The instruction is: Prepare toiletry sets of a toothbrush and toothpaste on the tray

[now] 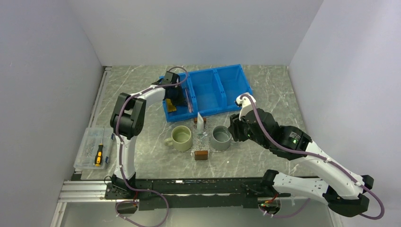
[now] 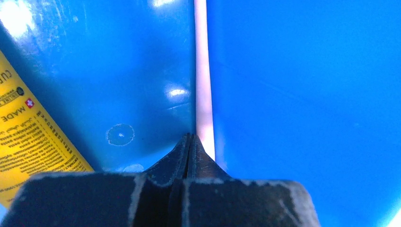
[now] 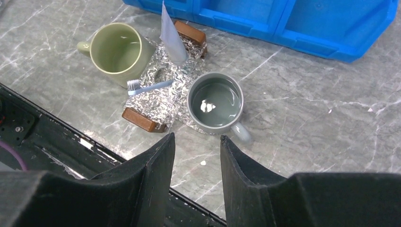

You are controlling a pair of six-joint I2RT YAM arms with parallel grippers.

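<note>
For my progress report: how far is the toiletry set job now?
Done: one toothbrush and white toothpaste rest on the tray. In hand: left gripper closed at the pink toothbrush in the blue bin; grip uncertain. Left: that brush and the yellow toothpaste.

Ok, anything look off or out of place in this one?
The white toothpaste tube stands on end at the far end of the tray, not lying flat, so it could topple. The grey mug seems to overlap the tray's edge. Nothing spilled.
</note>
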